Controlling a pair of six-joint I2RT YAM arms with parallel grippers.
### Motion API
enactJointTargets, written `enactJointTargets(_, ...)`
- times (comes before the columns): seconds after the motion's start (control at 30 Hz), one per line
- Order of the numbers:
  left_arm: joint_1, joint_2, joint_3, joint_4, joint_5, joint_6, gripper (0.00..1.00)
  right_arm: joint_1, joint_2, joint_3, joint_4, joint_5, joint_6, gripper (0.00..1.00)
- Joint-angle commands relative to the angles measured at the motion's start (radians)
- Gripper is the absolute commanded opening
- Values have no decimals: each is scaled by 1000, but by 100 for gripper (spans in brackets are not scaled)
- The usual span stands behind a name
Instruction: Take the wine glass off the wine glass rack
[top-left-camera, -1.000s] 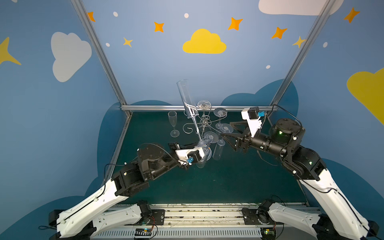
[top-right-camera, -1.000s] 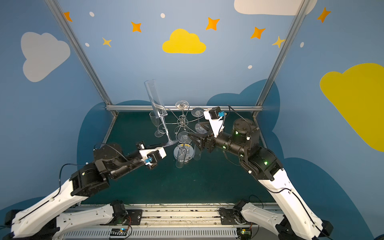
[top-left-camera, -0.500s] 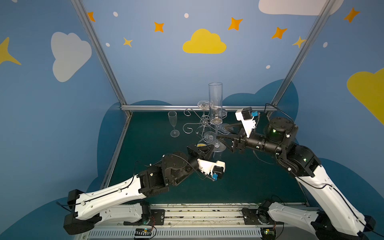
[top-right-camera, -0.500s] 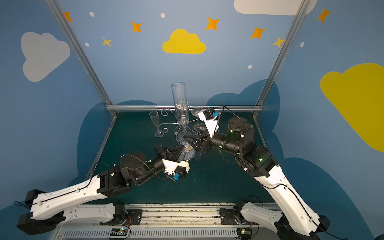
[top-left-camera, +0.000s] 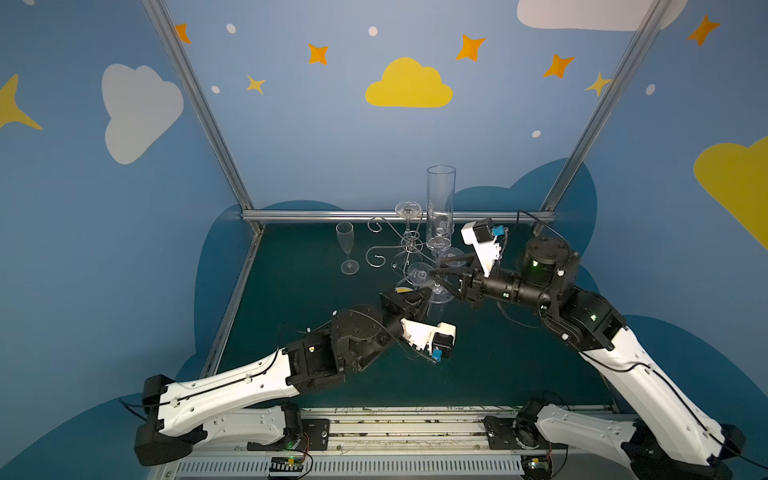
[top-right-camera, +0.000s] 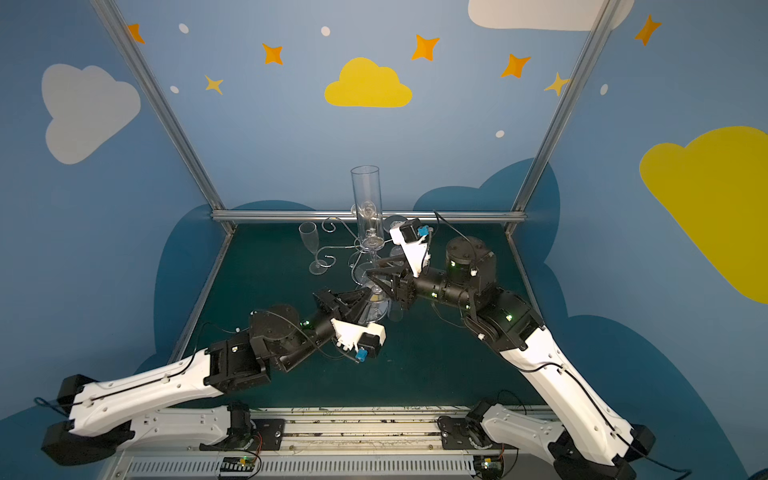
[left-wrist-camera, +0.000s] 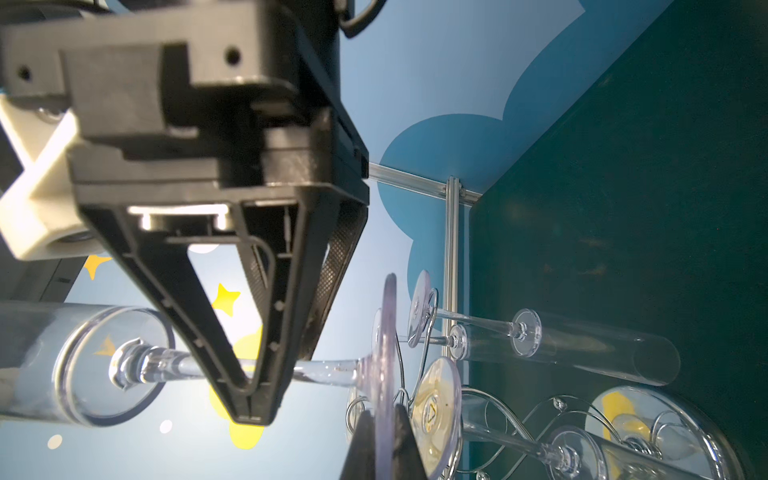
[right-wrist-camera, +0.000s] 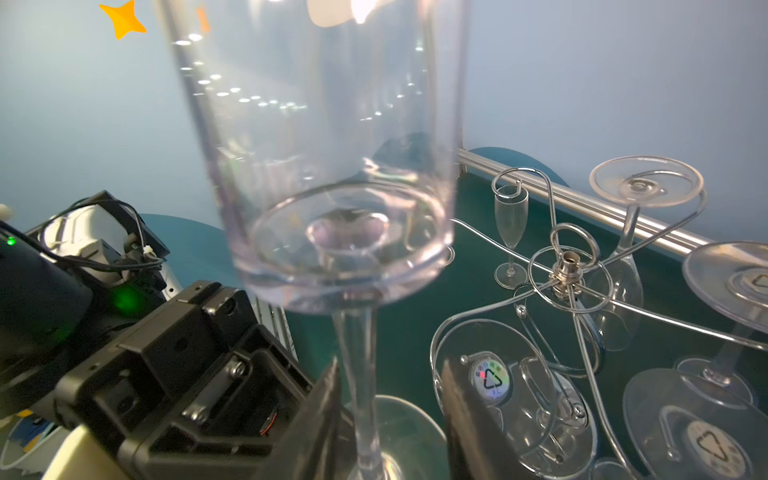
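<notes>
Left wrist view: my left jaws are pinched together on the edge of the wine glass's foot, with no gap showing at the tips. The glass rides upright, bowl on top. Right wrist view: my right jaws stand apart with that same glass's stem between them, below the bowl. One fingertip (right-wrist-camera: 328, 395) is against or just beside the stem and the opposite one is clearly off it, so nothing is clamped on that side. Progress, as I read it: the removal itself looks done, since the glass hangs from no scroll arm and sits in my left grip just beside the near side of the wine glass rack (right-wrist-camera: 565, 266). I cannot tell whether its foot brushes a neighbouring hung foot. Left to do is probably a hand-over to the right jaws, or a set-down on the surface (top-left-camera: 498, 365). Farther out, the rack carries other glasses (right-wrist-camera: 646, 183) upside down. Beyond it, a small flute (top-left-camera: 347, 249) stands alone near the back rail.
</notes>
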Motion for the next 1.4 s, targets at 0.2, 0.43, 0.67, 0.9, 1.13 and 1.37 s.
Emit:
enactJointTargets(0.2,-3,19,29,48,-8,4,3,8,5,-29,62,-18,12,14)
enactJointTargets(0.43,-5,-2,21,55,2,-36,25,8,-1,-42,79,-10,2,0)
enactJointTargets(0.67,-27,-45,6,77,38,-142,70,8,-6,-38,80,2,-21,0)
enactJointTargets(0.9,0,-124,108,-51,174,-597,80,8,-16,-58,69,3,-44,0)
enactJointTargets(1.13,162,-175,200,-185,411,-1048,83,10,-37,-105,99,-54,-51,0)
enactJointTargets(1.37,425,-162,241,-173,742,-1416,83,36,-35,-113,80,-113,-59,0)
